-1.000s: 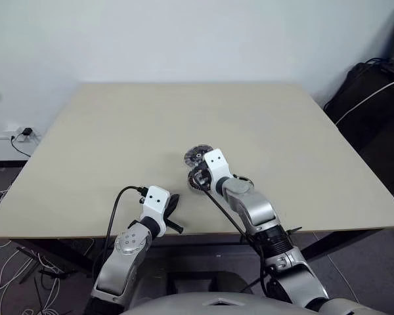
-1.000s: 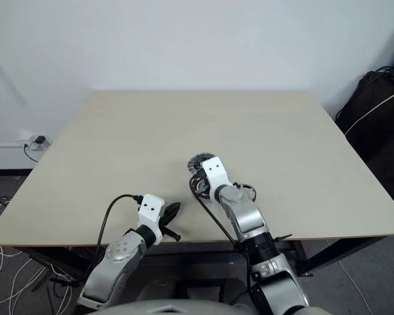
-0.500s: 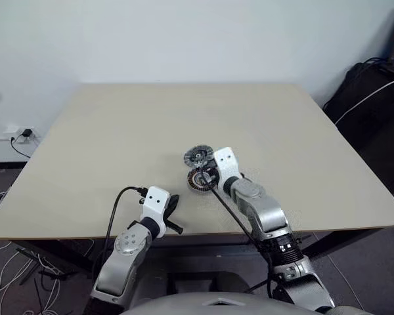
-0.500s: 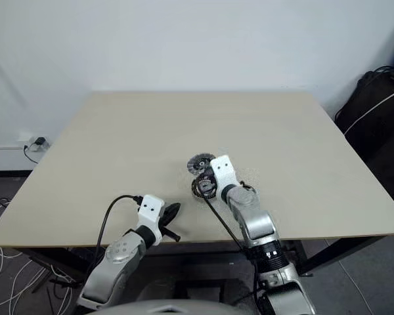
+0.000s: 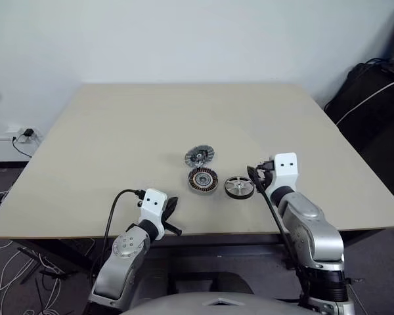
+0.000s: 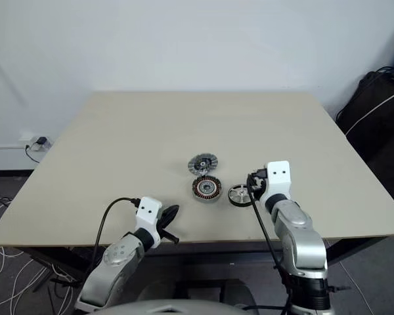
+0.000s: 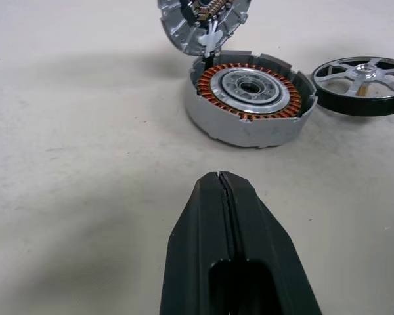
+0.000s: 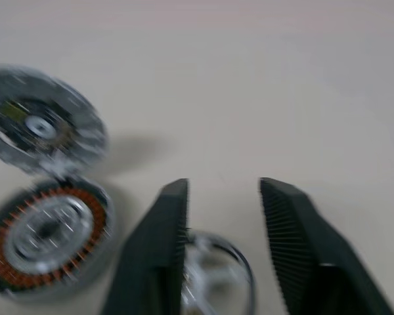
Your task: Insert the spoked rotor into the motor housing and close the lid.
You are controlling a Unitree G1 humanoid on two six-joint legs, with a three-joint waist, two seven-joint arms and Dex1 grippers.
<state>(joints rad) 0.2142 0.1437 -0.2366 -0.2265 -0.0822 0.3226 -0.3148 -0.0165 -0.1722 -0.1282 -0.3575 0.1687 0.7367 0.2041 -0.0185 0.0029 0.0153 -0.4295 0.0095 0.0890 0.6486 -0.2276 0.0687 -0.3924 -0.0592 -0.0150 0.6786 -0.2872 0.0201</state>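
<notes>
My left gripper sits low in the frame, left of centre, its two black fingers pressed flat together and empty, the forearm running down to the bottom edge. My right gripper sits right of centre, the arm rising from the lower right, its ribbed fingers parted with a clear gap, holding nothing.
</notes>
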